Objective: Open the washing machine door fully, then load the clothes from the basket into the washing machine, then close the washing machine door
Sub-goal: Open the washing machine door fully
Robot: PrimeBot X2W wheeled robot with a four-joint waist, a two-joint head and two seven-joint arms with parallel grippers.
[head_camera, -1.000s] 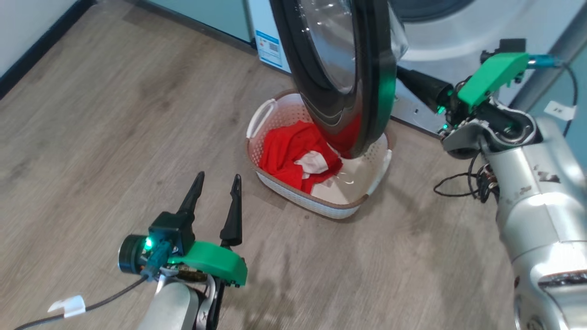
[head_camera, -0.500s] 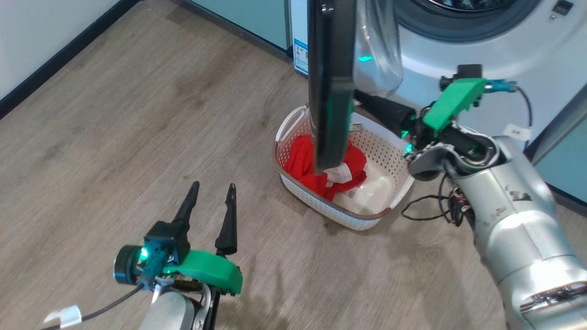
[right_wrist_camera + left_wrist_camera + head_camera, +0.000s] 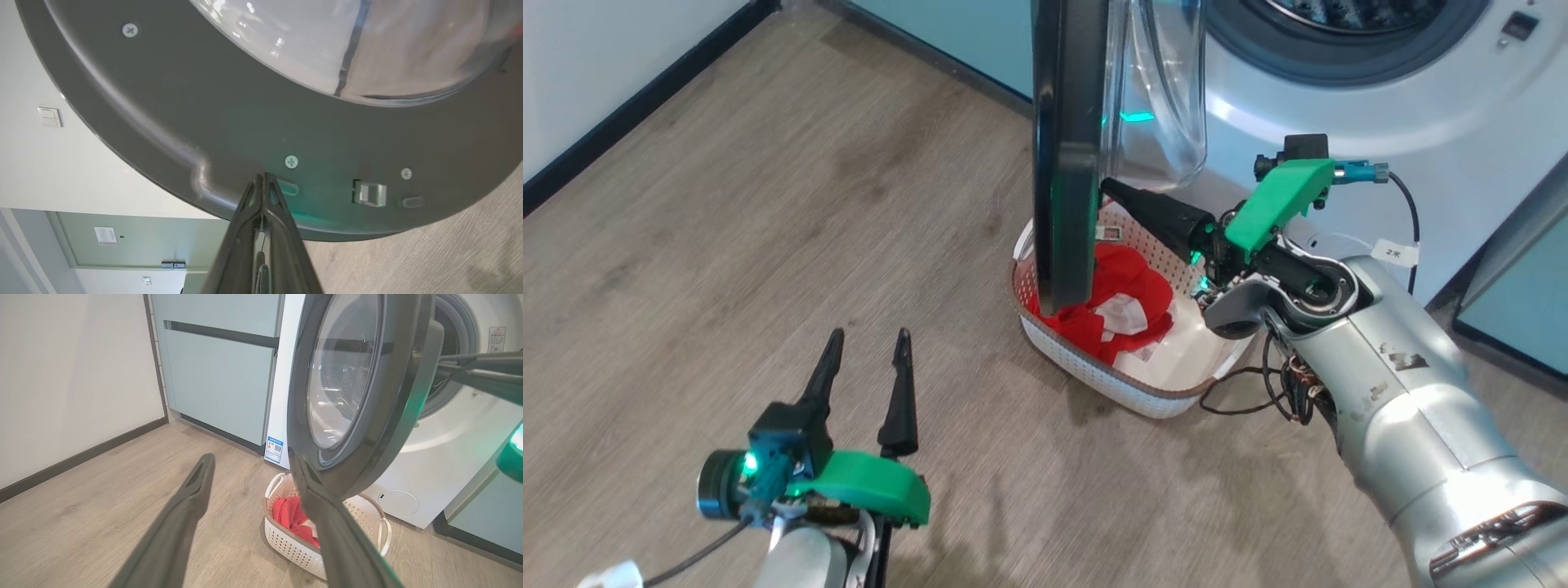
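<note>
My right gripper (image 3: 1106, 186) is clenched, fingers pressed together on nothing. Its tip is set against the inner face of the door (image 3: 1066, 163), low on the black rim beside a screw and near the latch; how hard it bears I cannot tell. My left gripper (image 3: 870, 336) is released and empty, fingers spread over bare floor at 7 o'clock in the head view, well apart from everything. The door stands edge-on at 12 o'clock, about half swung by my reckoning and not yet fully open. It hangs over the basket (image 3: 1127, 382), which sits on the floor just before the machine (image 3: 1339, 122) at 1 o'clock. The clothes (image 3: 1131, 273) are heaped in the basket's half nearest the door. My worry is the contact: a narrow closed tip on a glossy, sloping rim could skate toward the glass dome or off the edge, and then the door might drift back or my arm lunge forward. The cable (image 3: 1241, 392) looped under my right forearm hangs just beside the basket's rim and could snag it. A cabinet (image 3: 220, 375) flanks the machine at 11 o'clock on the hinge side and may limit the swing. Meanwhile the door's lower edge hides part of the clothes and bars my left gripper's path to them.
</note>
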